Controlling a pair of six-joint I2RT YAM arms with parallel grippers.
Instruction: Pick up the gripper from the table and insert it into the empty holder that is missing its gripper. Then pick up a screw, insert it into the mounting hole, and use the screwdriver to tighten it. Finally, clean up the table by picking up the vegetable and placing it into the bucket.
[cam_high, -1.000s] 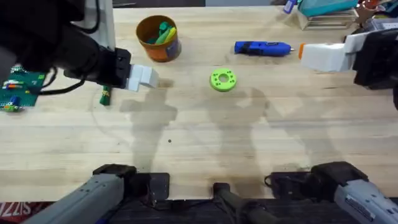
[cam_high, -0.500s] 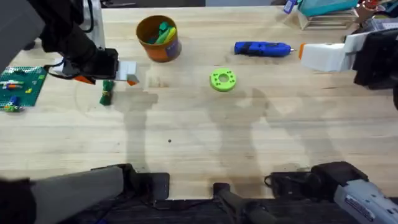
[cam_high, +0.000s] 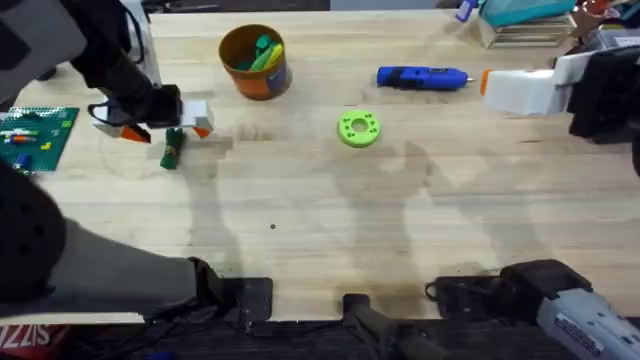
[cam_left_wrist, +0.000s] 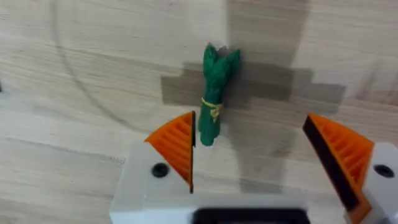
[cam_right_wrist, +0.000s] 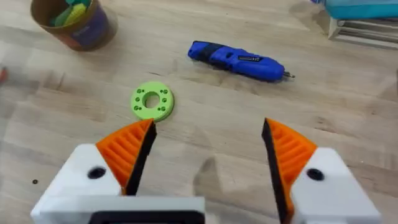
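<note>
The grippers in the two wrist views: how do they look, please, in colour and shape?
The left gripper and the right gripper look alike: each has white angular finger bases with one dark screw apiece, carrying orange wedge-shaped pads with ribbed sides and black inner faces. Overhead, the arm links are dark, the lower ones grey.

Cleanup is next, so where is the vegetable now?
The vegetable lies on the table's left side in the overhead view, directly under the open left gripper, left of the bucket.
</note>
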